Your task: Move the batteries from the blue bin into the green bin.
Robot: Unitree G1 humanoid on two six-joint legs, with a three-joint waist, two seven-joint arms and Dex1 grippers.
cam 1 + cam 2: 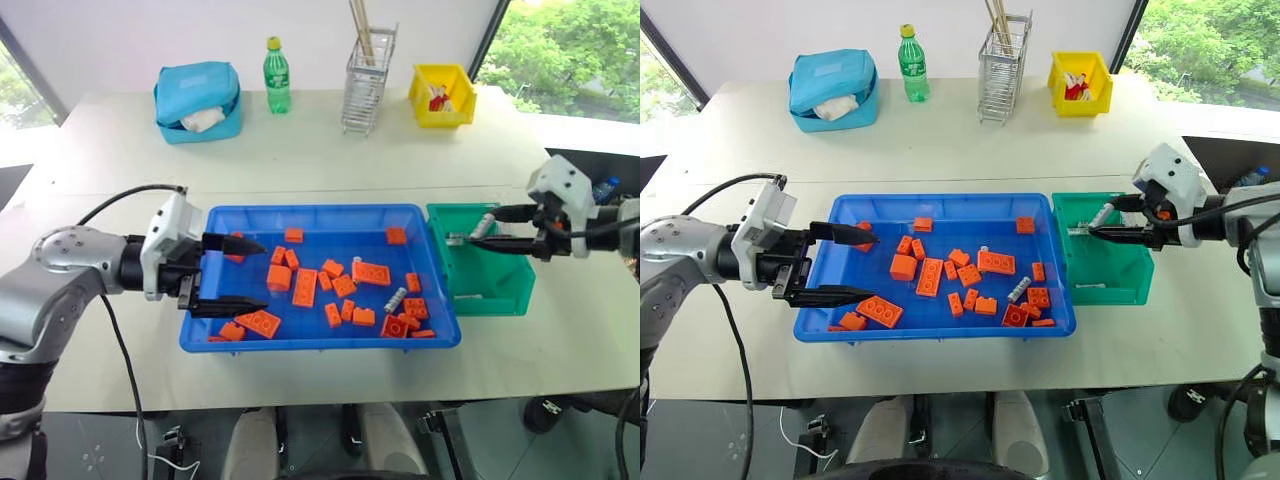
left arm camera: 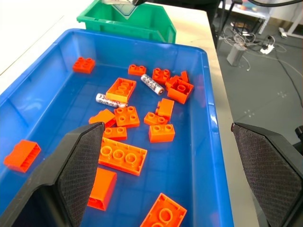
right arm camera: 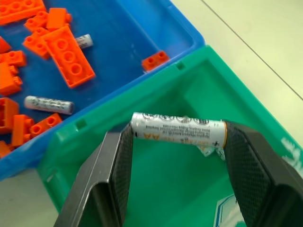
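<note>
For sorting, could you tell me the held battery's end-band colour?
Orange, on the battery; right wrist view shows it best.

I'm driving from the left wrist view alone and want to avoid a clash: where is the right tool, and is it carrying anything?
Observer: The right tool hangs over the green bin, gripping one battery end to end between its fingers.
Operator: Is anything lying in that bin?
Observer: A small pale thing lies on its floor, near the wall closest to the robot. I cannot tell whether it is a battery.
Operator: Is my arm close to the right one?
Observer: No. The left tool is open at the blue bin's left end, well apart from the right tool.
</note>
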